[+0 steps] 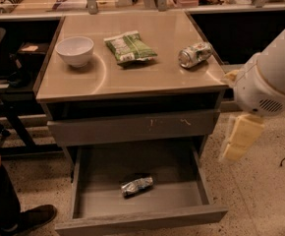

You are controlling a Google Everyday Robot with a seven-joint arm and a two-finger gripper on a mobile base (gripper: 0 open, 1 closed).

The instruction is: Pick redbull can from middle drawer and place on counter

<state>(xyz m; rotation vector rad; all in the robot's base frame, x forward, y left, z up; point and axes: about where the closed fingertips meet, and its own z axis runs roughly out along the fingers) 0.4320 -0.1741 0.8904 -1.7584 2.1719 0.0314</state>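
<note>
My pale gripper (239, 140) hangs right of the open grey middle drawer (147, 221); I cannot tell its grip. The silvery redbull can (137, 186) lies inside.

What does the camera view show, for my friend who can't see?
A small silvery can lies on its side in an open grey drawer under a tan counter. The counter holds a white bowl, a green bag and a fatter can. The robot's gripper hangs right of the drawer.
</note>
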